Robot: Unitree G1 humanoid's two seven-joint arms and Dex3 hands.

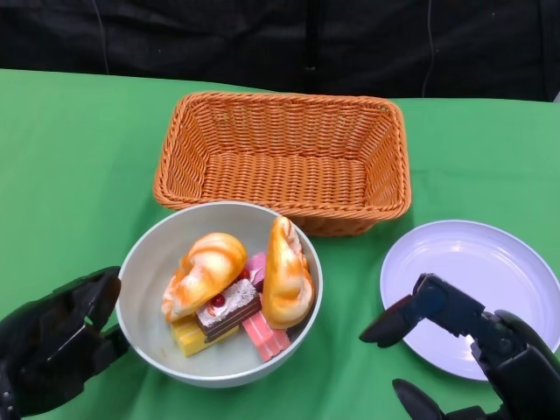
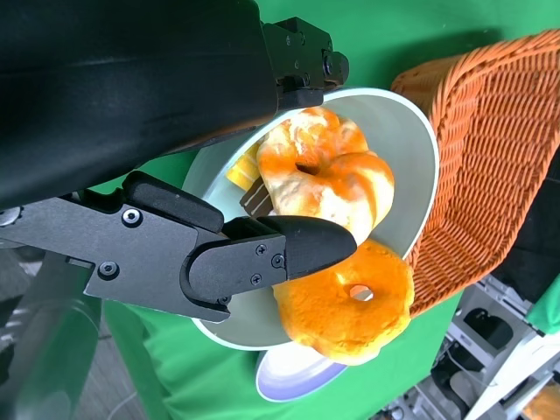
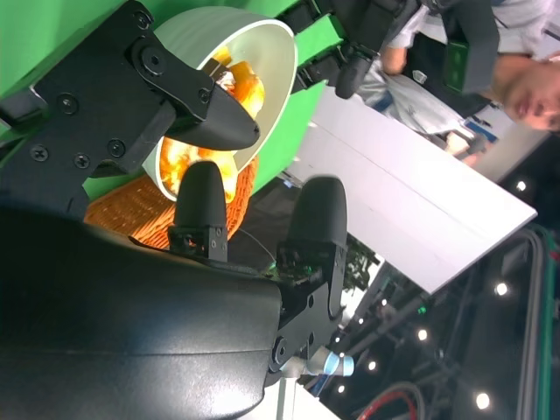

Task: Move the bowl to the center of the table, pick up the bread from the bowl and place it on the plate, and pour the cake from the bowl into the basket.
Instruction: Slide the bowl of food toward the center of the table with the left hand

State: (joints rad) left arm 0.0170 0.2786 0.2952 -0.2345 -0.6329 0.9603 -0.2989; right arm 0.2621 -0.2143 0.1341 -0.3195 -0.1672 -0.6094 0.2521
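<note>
A pale grey bowl (image 1: 162,249) sits in front of the basket, slightly left of the table's middle. It holds two orange-and-cream breads (image 1: 206,271) (image 1: 287,276), a chocolate cake slice (image 1: 229,308) and pink and yellow cake pieces. My left hand (image 1: 57,346) is at the bowl's left rim with its fingers apart and nothing in them. In the left wrist view, the left hand's fingers (image 2: 262,254) reach across the bowl (image 2: 411,140) and the breads (image 2: 324,166). My right hand (image 1: 472,350) hovers with spread, empty fingers over the left edge of the white plate (image 1: 490,262).
An empty orange wicker basket (image 1: 280,98) stands just behind the bowl, almost touching it. Green cloth covers the table, with a dark backdrop at the far edge. The right wrist view shows a person (image 3: 525,87) beyond the table.
</note>
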